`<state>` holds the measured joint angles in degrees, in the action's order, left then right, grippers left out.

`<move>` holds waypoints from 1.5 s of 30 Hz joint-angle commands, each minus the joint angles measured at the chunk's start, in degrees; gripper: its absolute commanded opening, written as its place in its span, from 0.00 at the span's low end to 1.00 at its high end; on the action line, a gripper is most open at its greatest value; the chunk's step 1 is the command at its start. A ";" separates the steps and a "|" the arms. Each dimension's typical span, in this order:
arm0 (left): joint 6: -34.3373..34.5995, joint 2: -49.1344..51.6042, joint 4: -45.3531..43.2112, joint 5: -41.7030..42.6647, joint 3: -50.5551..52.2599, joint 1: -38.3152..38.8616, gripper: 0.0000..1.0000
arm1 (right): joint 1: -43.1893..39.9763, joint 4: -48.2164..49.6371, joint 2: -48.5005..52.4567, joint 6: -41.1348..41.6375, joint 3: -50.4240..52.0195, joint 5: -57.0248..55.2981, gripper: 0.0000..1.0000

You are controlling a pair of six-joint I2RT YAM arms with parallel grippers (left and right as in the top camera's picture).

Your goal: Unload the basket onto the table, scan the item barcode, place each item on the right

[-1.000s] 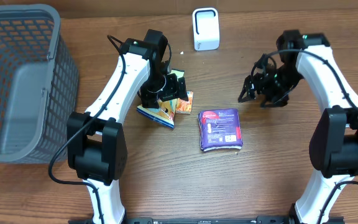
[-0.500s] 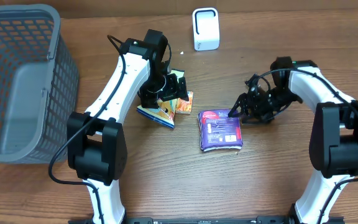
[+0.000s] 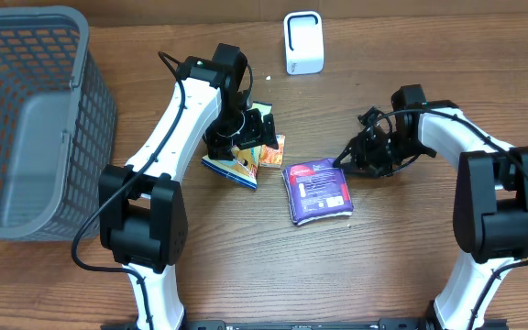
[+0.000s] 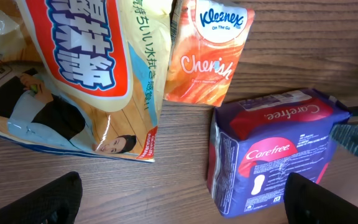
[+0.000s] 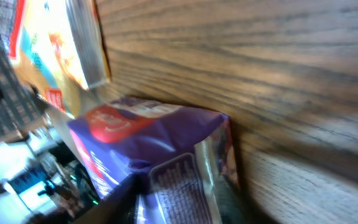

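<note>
Right fingers (image 3: 346, 160) reach in low from the right to the upper right corner of the Carefree pack (image 3: 319, 191), a purple packet lying flat near the middle of the table (image 3: 401, 266). From overhead they touch or nearly touch that corner, but it cannot be told whether they are closed on it or only set around it. In the right wrist view the Carefree pack (image 5: 148, 143) fills the lower middle of the picture, its crinkled corner close to the camera. The dark shape at the bottom left may be one finger, though the blur leaves that uncertain.

Left fingers (image 4: 51, 199) stand wide apart and hold nothing, their dark tips at the two lower corners of the left wrist view. They hang over a pack of floor wipes printed in red, yellow and blue. An orange Kleenex packet (image 4: 210, 53) lies just beside the wipes, and the purple pack shows at the lower right. Overhead, the left arm is above the floor wipes, to the left of the pack.

A white scanner (image 3: 302, 42) stands at the far side of the table, well apart from the pack. A grey mesh basket (image 3: 26, 119) sits at the far left.
</note>
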<state>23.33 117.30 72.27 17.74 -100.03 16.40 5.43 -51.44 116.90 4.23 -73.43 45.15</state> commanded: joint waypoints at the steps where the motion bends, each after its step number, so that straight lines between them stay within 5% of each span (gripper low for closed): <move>1: -1.53 0.02 0.15 -0.35 -0.52 0.22 0.95 | 2.01 0.24 -1.44 0.52 2.01 0.37 0.64; 4: -1.53 0.02 0.15 -0.35 -0.52 0.22 0.95 | 3.15 0.68 -1.38 0.74 3.17 0.35 0.64; 12: -1.60 0.02 0.61 -0.37 -0.52 0.22 0.96 | 3.30 5.77 -1.38 7.82 3.58 -1.49 0.08; 27: -2.16 0.02 0.55 -0.35 -0.52 0.22 0.95 | 1.07 5.79 -1.40 11.06 -18.91 -1.60 0.04; 34: -2.16 0.02 0.57 -0.35 -0.52 0.22 0.95 | 1.14 16.76 -1.38 22.80 -19.69 -1.53 0.04; 45: 2.75 0.02 0.98 -5.35 -0.52 -0.50 0.97 | 1.07 25.64 -1.38 26.01 -19.69 -1.66 0.04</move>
<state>23.03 117.30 73.06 15.90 -100.03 16.38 6.74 -28.77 116.20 28.38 -91.88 43.05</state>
